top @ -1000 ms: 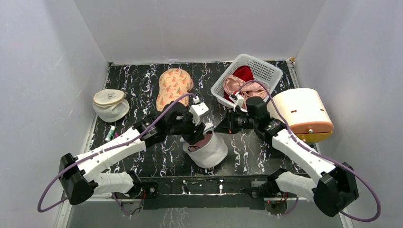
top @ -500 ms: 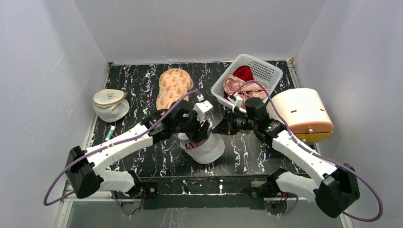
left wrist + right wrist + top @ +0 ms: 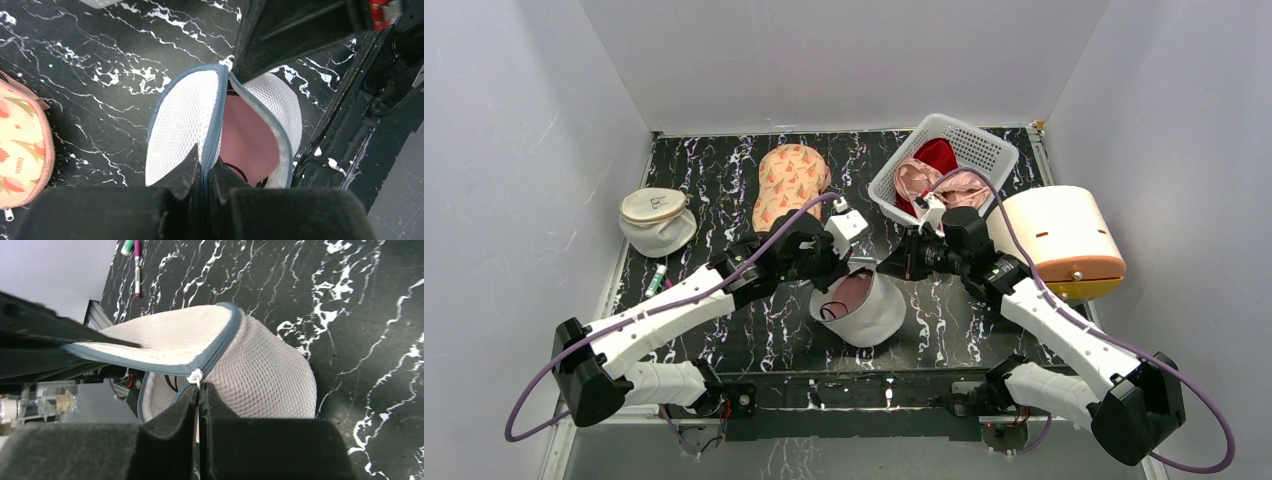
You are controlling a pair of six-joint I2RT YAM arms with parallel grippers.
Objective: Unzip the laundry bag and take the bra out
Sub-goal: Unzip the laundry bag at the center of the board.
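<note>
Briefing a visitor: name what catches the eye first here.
The part-unzipped mesh bag at front centre, pink fabric showing inside. The left pincer pinches its zip rim, the right pincer the zip pull. A white basket of pink and red cloth sits back right.

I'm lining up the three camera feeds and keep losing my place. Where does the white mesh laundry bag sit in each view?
Top external: laundry bag at centre, between the two arms, mouth open.
Left wrist: the bag at centre, gaping, pink showing inside.
Right wrist: the bag at centre, its mesh dome filling the middle.
Shared landmark: white zip pull, in both wrist views; too small to find from above.
</note>
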